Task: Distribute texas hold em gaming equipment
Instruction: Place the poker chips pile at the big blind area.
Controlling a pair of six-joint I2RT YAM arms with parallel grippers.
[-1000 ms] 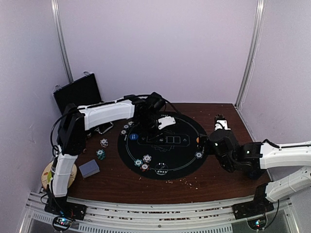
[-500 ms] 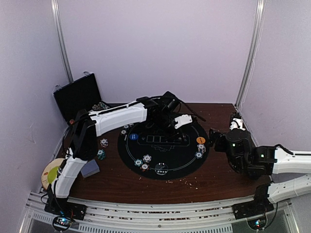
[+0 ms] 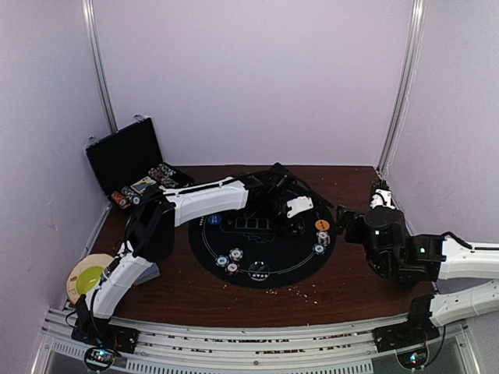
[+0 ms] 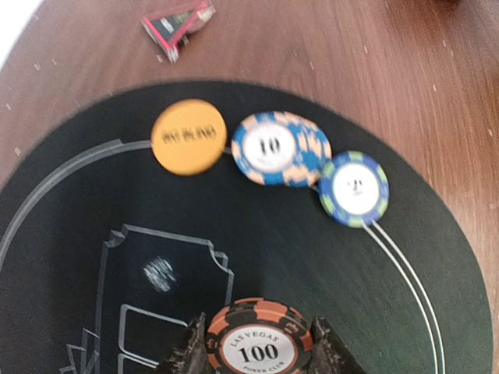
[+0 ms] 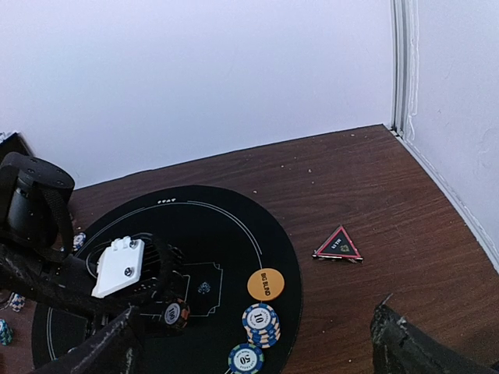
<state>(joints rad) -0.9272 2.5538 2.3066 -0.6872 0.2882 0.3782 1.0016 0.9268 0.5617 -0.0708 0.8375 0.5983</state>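
- My left gripper (image 4: 251, 357) pinches an orange-and-black 100 chip (image 4: 253, 343) over the black mat (image 4: 257, 249).
- My right gripper (image 5: 257, 327) is spread wide near the tabletop (image 3: 351, 288) right edge.

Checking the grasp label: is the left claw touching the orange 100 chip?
Touching. The left wrist view shows the left claw shut on the orange 100 chip, with one finger pressed against each side of its rim.

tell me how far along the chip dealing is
Done so far: a chip cluster sits near-left on the mat, blue chips beside the orange button at its right. In hand: the left fingers pinch an orange 100 chip. Left: spare chips lie in the black case.
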